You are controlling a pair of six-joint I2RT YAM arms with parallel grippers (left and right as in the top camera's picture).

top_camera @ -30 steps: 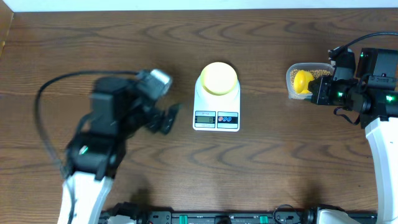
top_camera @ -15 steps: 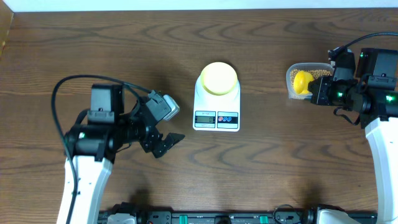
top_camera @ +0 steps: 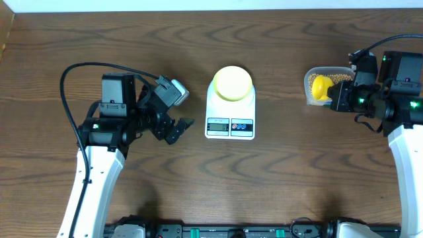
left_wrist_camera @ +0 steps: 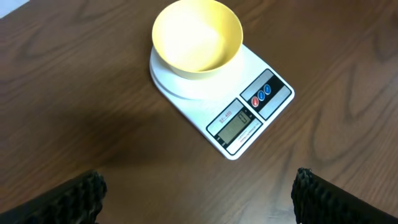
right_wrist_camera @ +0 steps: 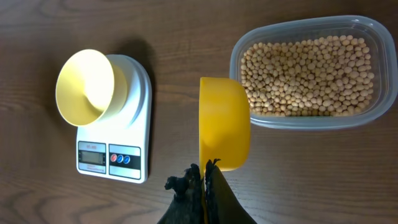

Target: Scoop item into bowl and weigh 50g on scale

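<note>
My right fingers (right_wrist_camera: 198,196) clamp the scoop (right_wrist_camera: 224,124) beside the beans (right_wrist_camera: 305,74), right of the scale (left_wrist_camera: 196,106), ready to dig. My left fingers (left_wrist_camera: 74,196) are spread and empty, left of it; the bowl (left_wrist_camera: 198,37) waits on top.

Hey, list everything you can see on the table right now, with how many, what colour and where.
bowl: one, pale yellow, empty, on the scale's platform
scale: one, white, table centre
beans: many, tan, in the container
container: one, clear plastic, right of the scale
scoop: one, yellow, over the container's left end
table: one, dark wood, under everything
left gripper: one, black, open and empty, left of the scale
right gripper: one, black, shut on the scoop
</note>
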